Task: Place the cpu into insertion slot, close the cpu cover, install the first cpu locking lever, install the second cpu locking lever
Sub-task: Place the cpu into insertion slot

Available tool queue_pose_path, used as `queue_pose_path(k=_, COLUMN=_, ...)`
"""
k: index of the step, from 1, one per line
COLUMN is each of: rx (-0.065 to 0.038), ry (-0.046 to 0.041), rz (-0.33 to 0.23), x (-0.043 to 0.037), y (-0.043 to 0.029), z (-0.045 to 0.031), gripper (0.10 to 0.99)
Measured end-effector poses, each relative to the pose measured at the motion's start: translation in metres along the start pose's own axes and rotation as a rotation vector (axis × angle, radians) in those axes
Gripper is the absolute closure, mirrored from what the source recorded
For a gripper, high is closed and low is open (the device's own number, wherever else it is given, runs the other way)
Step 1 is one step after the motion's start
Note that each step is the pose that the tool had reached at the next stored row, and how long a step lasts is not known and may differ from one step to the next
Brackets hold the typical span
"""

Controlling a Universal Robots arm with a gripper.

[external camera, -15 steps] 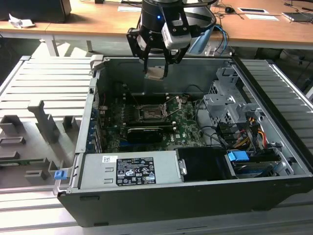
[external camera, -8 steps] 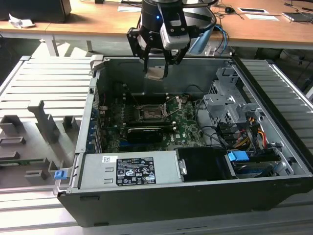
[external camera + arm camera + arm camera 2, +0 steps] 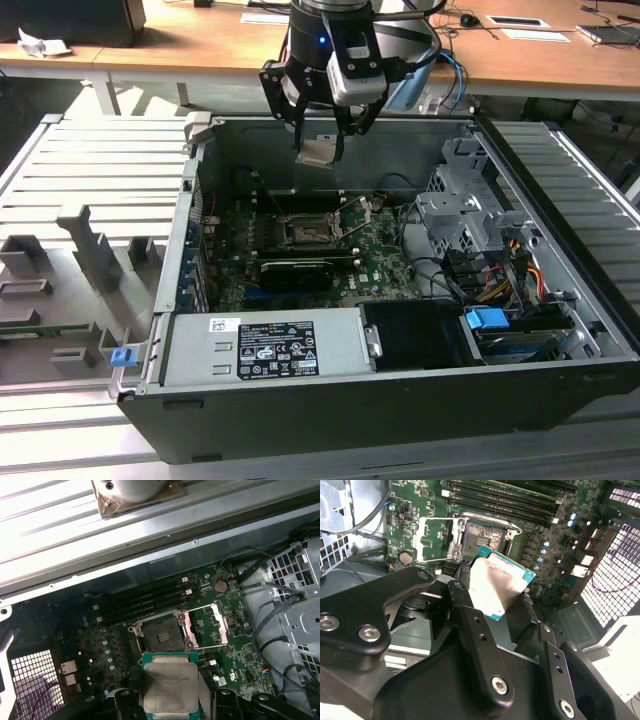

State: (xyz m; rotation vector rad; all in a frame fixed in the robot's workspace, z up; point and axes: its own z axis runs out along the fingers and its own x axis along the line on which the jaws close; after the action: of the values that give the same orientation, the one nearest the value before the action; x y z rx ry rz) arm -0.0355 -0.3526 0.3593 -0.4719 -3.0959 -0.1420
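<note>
The cpu (image 3: 320, 152) hangs in the air over the far part of an open case (image 3: 400, 410), held above the board and touching nothing else, as we see in the exterior view. The case lies on a ribbed grey table (image 3: 90, 170), and a green motherboard (image 3: 385, 265) covers its floor. Above it we see the gripper (image 3: 322, 148) pointing down. Its black fingers (image 3: 465, 610) are drawn in just to the chip's width and clamp it by two opposite edges, with the dull metal face tilted in the second wrist view. On the board the insertion slot (image 3: 161, 635) lies bare below the chip and well apart from it. The cpu cover (image 3: 205, 625) is swung open just beside the slot.
</note>
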Motion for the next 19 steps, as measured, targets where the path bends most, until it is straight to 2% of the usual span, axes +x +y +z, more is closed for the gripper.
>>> queue_pose_path(k=19, rx=0.0, ry=-0.002, rz=0.022, x=0.0, y=-0.0001, z=0.0017, gripper=0.557)
